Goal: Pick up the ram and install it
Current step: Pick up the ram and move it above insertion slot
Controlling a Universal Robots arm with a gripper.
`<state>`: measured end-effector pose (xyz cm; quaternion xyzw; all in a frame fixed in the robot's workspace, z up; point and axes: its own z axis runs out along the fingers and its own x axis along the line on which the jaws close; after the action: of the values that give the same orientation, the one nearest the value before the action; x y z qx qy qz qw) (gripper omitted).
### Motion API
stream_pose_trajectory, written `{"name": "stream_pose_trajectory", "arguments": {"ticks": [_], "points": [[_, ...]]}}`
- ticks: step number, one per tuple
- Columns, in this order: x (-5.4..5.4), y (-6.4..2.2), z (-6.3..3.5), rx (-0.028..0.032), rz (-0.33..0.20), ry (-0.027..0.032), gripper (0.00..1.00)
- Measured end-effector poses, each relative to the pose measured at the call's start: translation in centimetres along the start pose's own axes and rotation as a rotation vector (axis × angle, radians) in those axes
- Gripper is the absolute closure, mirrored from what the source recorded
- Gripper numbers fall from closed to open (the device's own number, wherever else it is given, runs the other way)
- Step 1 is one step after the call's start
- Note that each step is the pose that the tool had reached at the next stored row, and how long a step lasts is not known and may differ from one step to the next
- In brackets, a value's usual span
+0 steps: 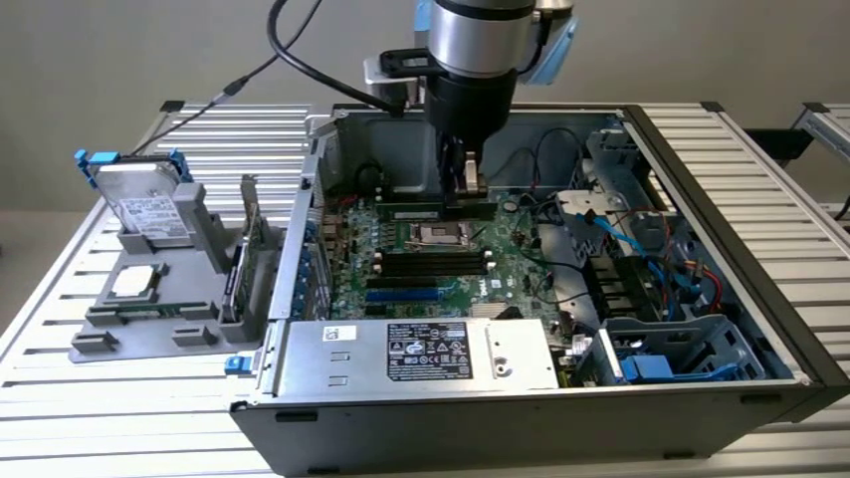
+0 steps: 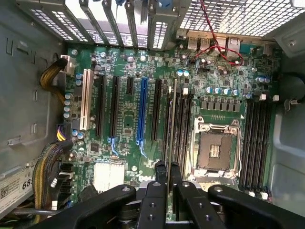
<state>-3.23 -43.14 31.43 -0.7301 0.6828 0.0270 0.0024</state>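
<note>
Over the open computer case [image 1: 743, 229], my gripper [image 1: 465, 189] is shut on the ram [image 1: 409, 210], a narrow green stick held level just above the motherboard [image 1: 499, 261]. The stick hangs on the near side of the processor socket [image 1: 439, 235]. In the wrist view the ram [image 2: 171, 114] is edge-on, running out from between my fingertips [image 2: 167, 168]. It lies along the black memory slots [image 2: 183, 124] beside the open socket [image 2: 214, 148]. Whether it touches a slot cannot be told. More black slots [image 2: 257, 138] lie on the socket's other side.
At the exterior view's left, a grey holder [image 1: 133, 329] carries a hard drive [image 1: 146, 204], a silver processor chip [image 1: 137, 282] and an upright expansion card [image 1: 249, 249]. The power supply [image 1: 425, 354] fills the case's near side. Cables and a drive cage [image 1: 664, 349] crowd its right side.
</note>
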Motion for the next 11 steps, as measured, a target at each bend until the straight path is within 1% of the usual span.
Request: {"name": "stream_pose_trajectory", "arguments": {"ticks": [3, 8, 11], "points": [[-0.2, -0.08, 0.49, -0.0002, 0.0, 0.0036, 0.86], [-0.4, -0.29, 1.25, -0.0008, 0.001, 0.0128, 0.86], [-0.6, -0.43, 1.76, -0.001, 0.001, 0.0161, 0.86]]}}
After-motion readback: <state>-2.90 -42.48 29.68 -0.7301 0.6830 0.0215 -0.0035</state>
